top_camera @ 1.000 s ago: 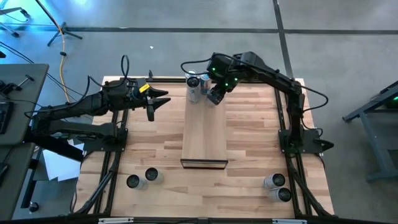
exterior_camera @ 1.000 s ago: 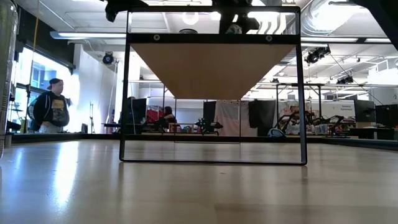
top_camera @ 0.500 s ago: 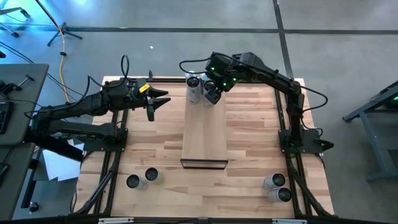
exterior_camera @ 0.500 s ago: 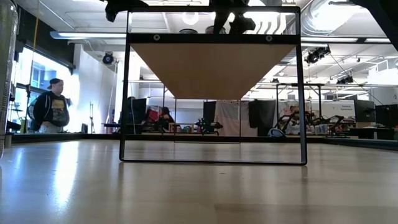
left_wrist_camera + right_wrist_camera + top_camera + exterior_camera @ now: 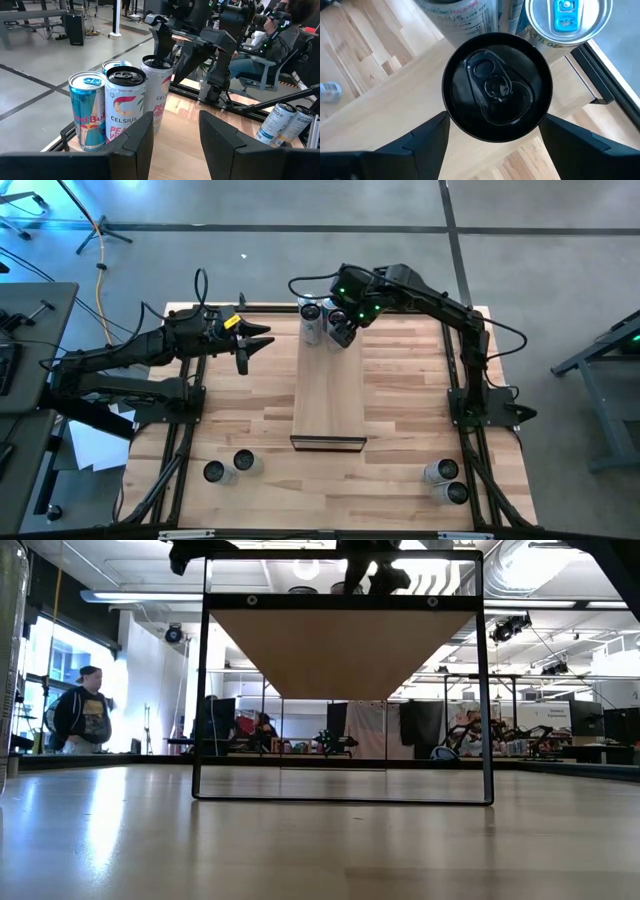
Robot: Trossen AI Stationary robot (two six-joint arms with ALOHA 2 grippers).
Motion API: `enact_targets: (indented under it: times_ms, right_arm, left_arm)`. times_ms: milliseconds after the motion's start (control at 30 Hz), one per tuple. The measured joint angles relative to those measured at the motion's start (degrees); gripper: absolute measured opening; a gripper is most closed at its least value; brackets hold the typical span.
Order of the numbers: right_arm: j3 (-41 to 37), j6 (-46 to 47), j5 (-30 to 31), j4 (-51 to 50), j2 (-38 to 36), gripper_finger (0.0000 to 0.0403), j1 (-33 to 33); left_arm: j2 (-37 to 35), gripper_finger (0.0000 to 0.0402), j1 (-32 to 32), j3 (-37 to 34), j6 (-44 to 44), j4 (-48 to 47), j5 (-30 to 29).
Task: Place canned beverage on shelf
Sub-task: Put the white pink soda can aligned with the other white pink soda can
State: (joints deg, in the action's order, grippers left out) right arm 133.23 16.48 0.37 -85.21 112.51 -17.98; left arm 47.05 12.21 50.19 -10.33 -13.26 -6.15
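The light wood shelf runs down the table's middle on a black frame. Several cans stand upright on their bases at its far end: a blue one and white Celsius ones. My right gripper points steeply down over a black-topped can, open, with one finger on each side of it. My left gripper hovers left of the shelf's far end, nearly level, open with nothing between its fingers. My right gripper straddles the upper wall of the black-topped can from above, one finger on each side. The can stands upright on the shelf. Whether the fingers touch it, I cannot tell.
Two cans stand on the table near its front left and two more near its front right. Black arm frames line both table sides. A person stands in the room beyond the table.
My right gripper has tipped slightly over the far end of the shelf, and its fingers have spread a little about the black-topped can. The can has shifted a little to the left on the shelf.
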Motion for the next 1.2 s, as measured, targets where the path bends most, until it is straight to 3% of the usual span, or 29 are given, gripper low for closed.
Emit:
enact_targets:
  times_ms: [500, 967, 1067, 1200]
  right_arm:
    - [0.0, -12.9, 0.7, -4.8, -2.3, 0.0291, 1.5]
    - [-0.2, -13.3, 6.5, -4.8, -9.4, 0.0291, 2.2]
    - [-3.8, -13.9, 6.5, -4.7, -10.3, 0.0291, 2.2]
    - [-17.7, -13.9, 5.0, -3.5, -16.6, 0.0291, 2.3]
  left_arm:
    - [0.0, 0.0131, 0.0, 0.0, -0.1, 0.0, 0.0]
    - [0.0, 0.0131, 0.0, 0.0, -1.9, 0.3, 0.0]
    - [0.0, 0.0131, 0.0, 0.0, -2.6, 0.2, 0.0]
    - [0.0, 0.0131, 0.0, 0.0, -2.6, 0.2, 0.0]
